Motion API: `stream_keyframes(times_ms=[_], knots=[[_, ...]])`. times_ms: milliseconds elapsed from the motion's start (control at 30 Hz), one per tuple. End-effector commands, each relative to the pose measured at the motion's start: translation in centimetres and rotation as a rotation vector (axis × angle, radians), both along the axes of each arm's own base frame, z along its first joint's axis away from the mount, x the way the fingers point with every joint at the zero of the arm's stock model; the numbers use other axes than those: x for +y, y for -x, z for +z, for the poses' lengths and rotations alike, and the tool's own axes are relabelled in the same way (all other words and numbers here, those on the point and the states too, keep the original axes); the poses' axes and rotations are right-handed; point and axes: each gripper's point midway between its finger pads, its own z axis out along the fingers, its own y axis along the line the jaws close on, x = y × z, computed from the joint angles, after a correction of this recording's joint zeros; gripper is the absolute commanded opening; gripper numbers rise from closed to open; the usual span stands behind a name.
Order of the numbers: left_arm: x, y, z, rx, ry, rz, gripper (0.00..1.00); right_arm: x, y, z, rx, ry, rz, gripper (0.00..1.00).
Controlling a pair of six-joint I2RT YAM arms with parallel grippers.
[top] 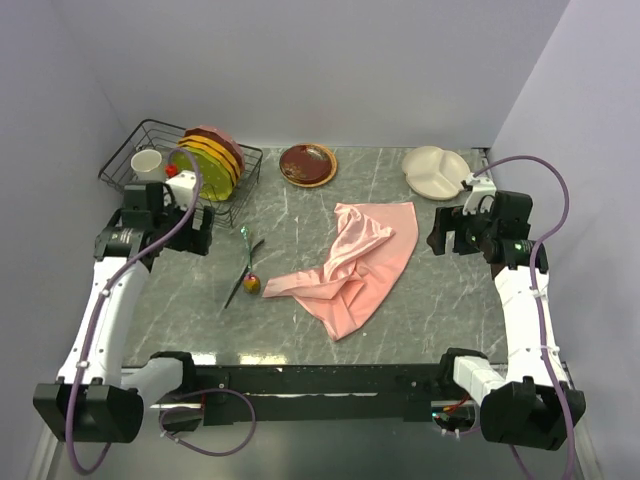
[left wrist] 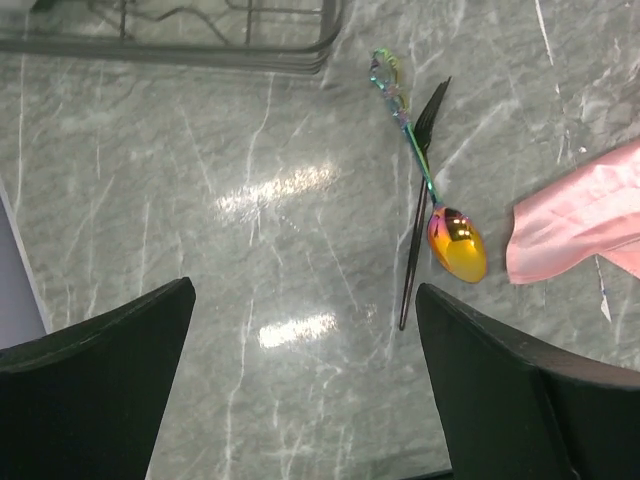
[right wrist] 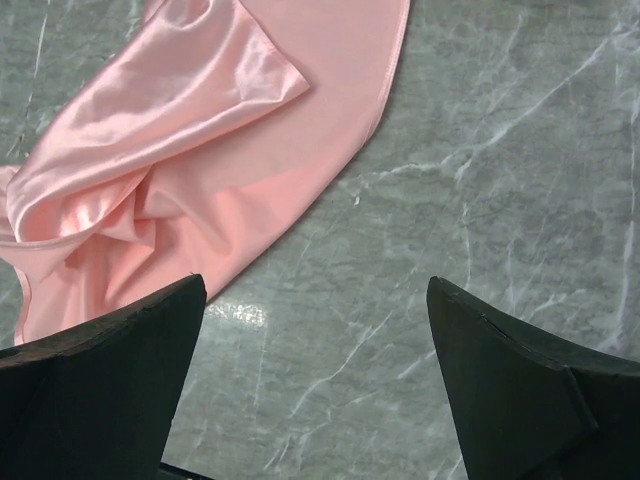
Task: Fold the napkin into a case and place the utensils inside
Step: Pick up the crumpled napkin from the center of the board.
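The salmon-pink napkin [top: 355, 265] lies crumpled and loosely bunched in the middle of the table; no folded case shows. Its edge also appears in the left wrist view, napkin [left wrist: 580, 215], and it fills the upper left of the right wrist view, napkin [right wrist: 200, 150]. The utensils lie crossed just left of it: a spoon [left wrist: 455, 243] with a gold bowl and iridescent handle, and a dark fork [left wrist: 422, 190]; from above the utensils [top: 246, 270] are small. My left gripper [left wrist: 305, 300] hovers open over bare table left of them. To the napkin's right, my right gripper [right wrist: 315, 300] is open and empty.
A black wire dish rack [top: 150, 185] with coloured plates [top: 212, 158] and a white cup [top: 147, 163] stands at the back left. A brown plate [top: 307, 164] sits at the back centre, a cream divided plate [top: 437, 172] at the back right.
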Motion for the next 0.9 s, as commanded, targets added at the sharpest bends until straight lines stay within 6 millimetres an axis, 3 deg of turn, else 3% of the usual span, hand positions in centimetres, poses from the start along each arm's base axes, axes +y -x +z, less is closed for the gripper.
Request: stream_keyframes(times_ms=[0, 33, 67, 133, 167, 233, 267, 300, 333, 367, 433, 467, 567, 600, 667, 700, 767, 800, 867], knots=[[-1.7, -3.7, 3.3, -0.136, -0.068, -0.059, 0.99, 0.0, -0.3, -0.4, 0.033, 0.003, 0.002, 1.0], [-2.4, -4.6, 3.7, -0.159, -0.08, -0.062, 0.99, -0.1, -0.3, -0.6, 0.041, 0.001, -0.002, 1.0], [-4.9, -5.1, 4.4, -0.178, -0.083, -0.128, 0.99, -0.1, -0.5, -1.0, 0.059, -0.002, -0.006, 1.0], [-6.8, -6.4, 3.3, -0.152, -0.131, -0.167, 0.99, -0.4, -0.5, -1.2, 0.078, -0.002, -0.022, 1.0], [-9.7, -6.7, 3.9, -0.188, -0.136, -0.25, 0.99, -0.5, -0.5, -1.6, 0.095, -0.002, -0.029, 1.0], [-13.0, -7.3, 3.1, -0.199, -0.167, -0.324, 0.99, -0.6, -0.5, -2.0, 0.113, -0.006, -0.046, 1.0], [-16.5, -7.0, 3.6, -0.252, -0.172, -0.41, 0.99, -0.8, -0.4, -2.2, 0.125, -0.007, -0.054, 1.0], [-18.5, -7.1, 2.3, -0.241, -0.196, -0.453, 0.99, -0.8, -0.4, -2.3, 0.131, -0.012, -0.062, 1.0], [-20.1, -7.0, 1.9, -0.247, -0.216, -0.487, 0.99, -0.9, -0.3, -2.6, 0.14, -0.01, -0.071, 1.0], [-23.6, -5.9, 2.1, -0.27, -0.217, -0.576, 0.99, -1.2, -0.2, -2.8, 0.154, -0.011, -0.082, 1.0], [-27.6, -5.2, -0.4, -0.218, -0.222, -0.671, 0.99, -1.5, 0.0, -3.3, 0.174, -0.014, -0.1, 1.0], [-31.2, -4.0, -1.5, -0.191, -0.205, -0.768, 0.99, -1.7, 0.2, -3.6, 0.191, -0.019, -0.11, 1.0], [-36.2, -2.2, -2.5, -0.19, -0.2, -0.878, 0.99, -2.1, 0.5, -4.4, 0.228, -0.04, -0.128, 1.0], [-37.3, -2.3, -4.6, -0.158, -0.221, -0.892, 0.99, -2.3, 0.5, -4.5, 0.234, -0.048, -0.14, 1.0], [-39.4, -2.8, -4.8, -0.181, -0.218, -0.896, 0.98, -2.5, 0.4, -4.9, 0.254, -0.062, -0.151, 1.0], [-40.1, -3.1, -6.8, -0.152, -0.236, -0.898, 0.95, -2.8, 0.3, -5.1, 0.259, -0.068, -0.167, 1.0], [-41.3, -4.2, -7.1, -0.163, -0.243, -0.886, 0.87, -2.8, -0.1, -5.5, 0.265, -0.075, -0.171, 1.0], [-41.4, -4.9, -9.1, -0.142, -0.281, -0.872, 0.84, -2.7, -0.3, -5.6, 0.268, -0.083, -0.173, 1.0], [-41.7, -5.8, -10.1, -0.152, -0.328, -0.874, 0.74, -2.8, -1.0, -5.9, 0.266, -0.09, -0.177, 1.0]])
